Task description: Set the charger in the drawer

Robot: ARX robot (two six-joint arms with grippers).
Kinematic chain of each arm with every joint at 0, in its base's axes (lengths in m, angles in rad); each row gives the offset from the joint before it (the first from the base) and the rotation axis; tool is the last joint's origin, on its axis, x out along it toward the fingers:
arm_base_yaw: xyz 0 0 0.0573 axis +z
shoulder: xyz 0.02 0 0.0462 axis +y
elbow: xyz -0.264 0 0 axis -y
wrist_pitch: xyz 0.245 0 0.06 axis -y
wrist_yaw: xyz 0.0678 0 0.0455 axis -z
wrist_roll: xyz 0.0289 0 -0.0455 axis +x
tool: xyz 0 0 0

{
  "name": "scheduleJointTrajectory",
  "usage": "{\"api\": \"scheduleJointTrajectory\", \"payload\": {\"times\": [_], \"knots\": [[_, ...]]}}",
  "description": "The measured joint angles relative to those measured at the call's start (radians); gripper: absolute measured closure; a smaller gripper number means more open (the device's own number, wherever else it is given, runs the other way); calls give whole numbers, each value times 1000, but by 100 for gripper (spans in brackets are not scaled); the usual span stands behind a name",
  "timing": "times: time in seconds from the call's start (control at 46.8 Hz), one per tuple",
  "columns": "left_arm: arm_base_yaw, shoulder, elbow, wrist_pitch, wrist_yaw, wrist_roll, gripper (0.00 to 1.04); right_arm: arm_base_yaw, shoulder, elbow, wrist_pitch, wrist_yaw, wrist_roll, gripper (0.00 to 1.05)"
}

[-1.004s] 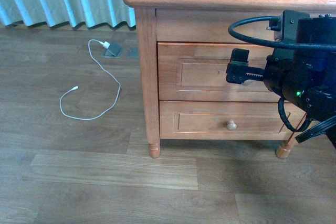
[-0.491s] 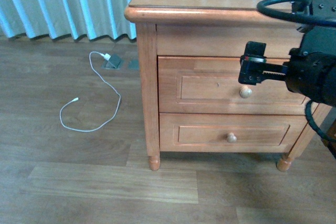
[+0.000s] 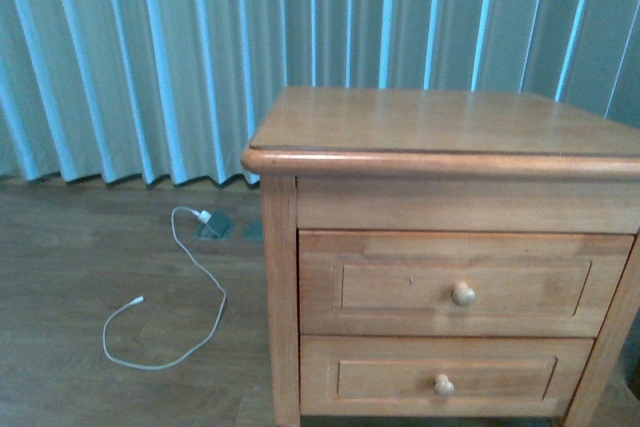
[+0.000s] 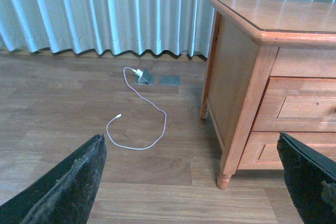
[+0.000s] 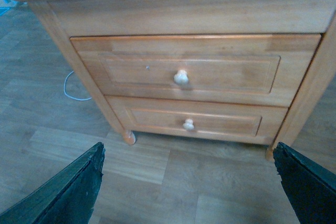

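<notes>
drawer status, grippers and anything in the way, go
Left gripper open, empty. Right gripper open, empty, facing the nightstand. Drawer shut, knob untouched. Charger in view, with its white cable on the floor.

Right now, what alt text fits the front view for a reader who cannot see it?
A wooden nightstand with both drawers shut: the taller upper drawer above a shorter bottom drawer, each with a round pale knob. A white cable lies on the wood floor before pale curtains; no arm shows.

Domestic bedroom indicated: wooden nightstand (image 3: 440,267), pleated curtains (image 3: 200,57), wood-plank floor (image 4: 79,103), white cable (image 3: 170,297) trailed across it.
</notes>
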State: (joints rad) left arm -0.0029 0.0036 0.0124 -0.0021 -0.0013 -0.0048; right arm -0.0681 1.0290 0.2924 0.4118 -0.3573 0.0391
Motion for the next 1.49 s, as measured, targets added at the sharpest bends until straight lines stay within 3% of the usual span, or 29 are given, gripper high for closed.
{"api": "scheduleJointTrajectory", "payload": {"times": [0.171, 0.363, 0.406, 0.512, 0.598, 0.662, 0.854, 1.324, 1.409, 1.495], "knots": [[0, 0, 0, 0, 0, 0, 6, -123, -402, -106, -279, -69, -16, 8], [0, 0, 0, 0, 0, 0, 6, -138, -481, -109, -294, -72, -18, 8], [0, 0, 0, 0, 0, 0, 6, -129, -486, -121, -262, -33, -18, 10], [0, 0, 0, 0, -2, 0, 6, -71, -529, -206, -39, 196, -28, 28], [0, 0, 0, 0, -1, 0, 6, -50, -566, -221, -24, 247, -32, 42], [0, 0, 0, 0, -1, 0, 6, 28, -606, -234, -49, 346, -33, 58], [0, 0, 0, 0, -1, 0, 6, 64, -697, -281, -84, 357, -37, 104], [0, 0, 0, 0, -1, 0, 6, 65, -857, -288, -237, 357, -38, 103], [0, 0, 0, 0, -2, 0, 6, 65, -981, -287, -396, 356, -39, 103], [0, 0, 0, 0, -1, 0, 6, 65, -1023, -287, -406, 357, -39, 103]]}}
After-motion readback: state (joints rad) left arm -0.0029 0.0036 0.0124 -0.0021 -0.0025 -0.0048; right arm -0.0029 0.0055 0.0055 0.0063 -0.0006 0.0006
